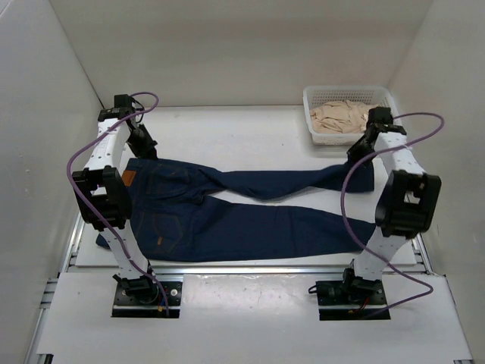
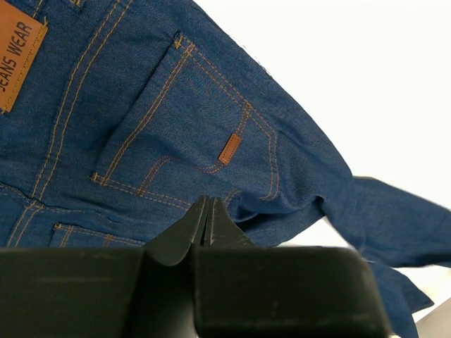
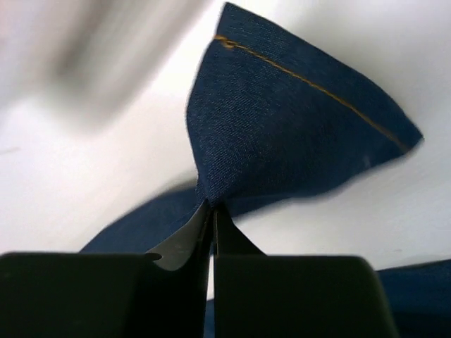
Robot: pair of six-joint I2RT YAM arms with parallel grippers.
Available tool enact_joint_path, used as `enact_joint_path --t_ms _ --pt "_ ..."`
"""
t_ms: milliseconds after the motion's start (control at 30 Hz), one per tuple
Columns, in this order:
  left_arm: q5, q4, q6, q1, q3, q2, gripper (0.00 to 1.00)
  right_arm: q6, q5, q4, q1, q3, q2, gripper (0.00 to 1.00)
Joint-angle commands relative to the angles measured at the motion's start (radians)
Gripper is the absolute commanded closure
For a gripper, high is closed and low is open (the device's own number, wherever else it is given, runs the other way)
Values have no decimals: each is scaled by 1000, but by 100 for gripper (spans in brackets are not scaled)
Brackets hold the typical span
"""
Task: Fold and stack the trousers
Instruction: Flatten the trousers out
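Navy denim jeans (image 1: pixel 227 220) laid out across the table (image 1: pixel 227 129), waist left, legs off to the right. Far cuff pinched tight in the right gripper (image 3: pixel 211 205) (hem peaked up off the surface). Over at the waist, left gripper (image 2: pixel 208 205) shut and empty above the denim just beside the back pocket (image 2: pixel 190 120), tan patch (image 2: pixel 17 60) nearby. Far right corner: white basket (image 1: pixel 309 114), beige cloth (image 1: pixel 345 117) inside.

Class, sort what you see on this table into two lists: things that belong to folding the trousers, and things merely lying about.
Belong to the job: trousers; left claw, shut on nothing above their waist end; right claw, shut on a leg end.
Lying about: white basket; beige cloth inside it.
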Motion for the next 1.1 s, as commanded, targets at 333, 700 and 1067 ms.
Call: enact_joint_path --t_ms 333,700,1067 --pt "28 18 -7 4 6 -36 90 8 19 356 -117 -699 -698 24" --pt "-1 9 2 27 -39 -63 90 29 -21 223 -128 -504 -531 40" --pt "66 79 -7 82 -258 -30 66 -109 -115 71 -12 -205 -159 31"
